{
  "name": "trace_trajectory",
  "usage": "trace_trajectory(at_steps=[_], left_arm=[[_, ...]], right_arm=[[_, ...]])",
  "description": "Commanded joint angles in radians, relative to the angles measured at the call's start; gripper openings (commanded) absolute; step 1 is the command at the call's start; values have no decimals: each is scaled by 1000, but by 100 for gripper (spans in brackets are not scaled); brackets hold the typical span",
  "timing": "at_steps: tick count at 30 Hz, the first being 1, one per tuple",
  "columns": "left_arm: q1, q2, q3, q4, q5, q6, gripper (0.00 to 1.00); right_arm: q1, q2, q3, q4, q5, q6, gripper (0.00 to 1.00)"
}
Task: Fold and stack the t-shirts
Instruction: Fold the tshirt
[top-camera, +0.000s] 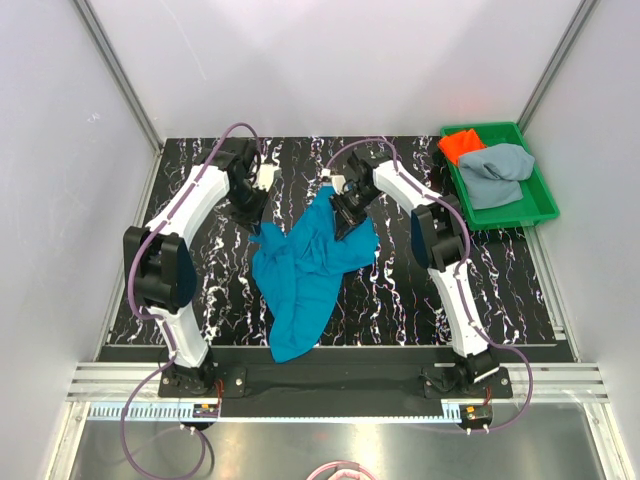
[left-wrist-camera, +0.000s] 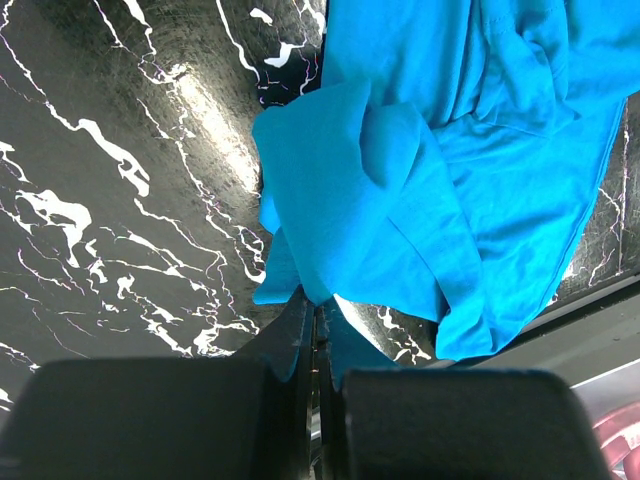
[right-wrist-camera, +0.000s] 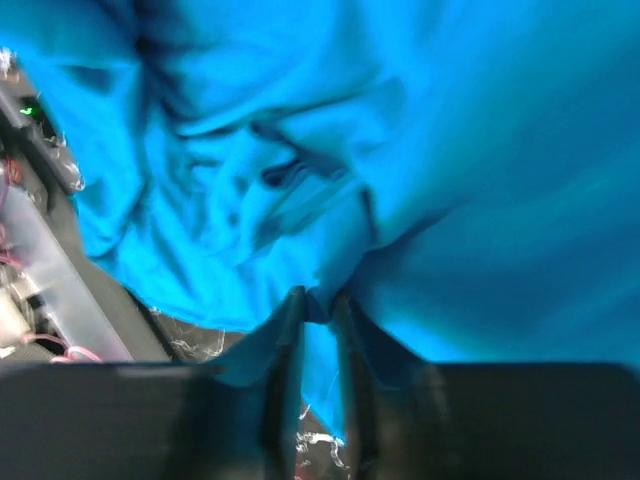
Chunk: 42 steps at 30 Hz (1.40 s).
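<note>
The teal-blue t-shirt (top-camera: 305, 270) lies crumpled mid-table, its lower end reaching the near edge. At the shirt's upper left corner my left gripper (top-camera: 252, 222) is shut, and in the left wrist view (left-wrist-camera: 318, 310) an edge of the teal cloth (left-wrist-camera: 430, 180) is pinched at its tips. My right gripper (top-camera: 343, 222) is at the shirt's upper right part. In the right wrist view (right-wrist-camera: 318, 300) its jaws stand close together with a fold of the teal cloth (right-wrist-camera: 450, 150) caught between them. The orange-red t-shirt (top-camera: 461, 145) and the grey-blue t-shirt (top-camera: 497, 172) lie bunched in the tray.
A green plastic tray (top-camera: 545, 205) stands at the back right of the black marbled table (top-camera: 420, 290). White walls close in the left, back and right sides. The arms' mounting rail runs along the near edge.
</note>
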Motion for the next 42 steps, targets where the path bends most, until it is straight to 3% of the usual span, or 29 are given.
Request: trace_trajectory(at_steps=[1, 2, 3, 10, 15, 25, 27, 30, 35, 42], left_arm=[[8, -42, 3, 25, 10, -2, 0], [12, -43, 4, 25, 8, 1, 0], [17, -40, 7, 22, 5, 2, 0], [87, -23, 128, 7, -44, 29, 0], [143, 9, 253, 10, -88, 48, 0], [155, 116, 740, -22, -131, 91, 0], [155, 101, 773, 23, -137, 105, 0], [155, 22, 751, 133, -102, 124, 0], [153, -194, 551, 374, -47, 130, 0], [153, -353, 477, 343, -42, 137, 0]], right_arm=[[7, 20, 75, 40, 81, 8, 16], [6, 20, 84, 57, 101, 9, 4], [6, 17, 104, 63, 124, 7, 0], [-50, -104, 200, 154, 319, 18, 0], [-129, -213, 256, 185, 366, 15, 0], [-192, -462, 207, 188, 382, 21, 0], [-192, -512, 194, 191, 377, 21, 0], [-192, -587, 171, 205, 397, 22, 0], [-194, -709, 120, 235, 445, 13, 0], [-198, -914, 28, 280, 584, 53, 0]])
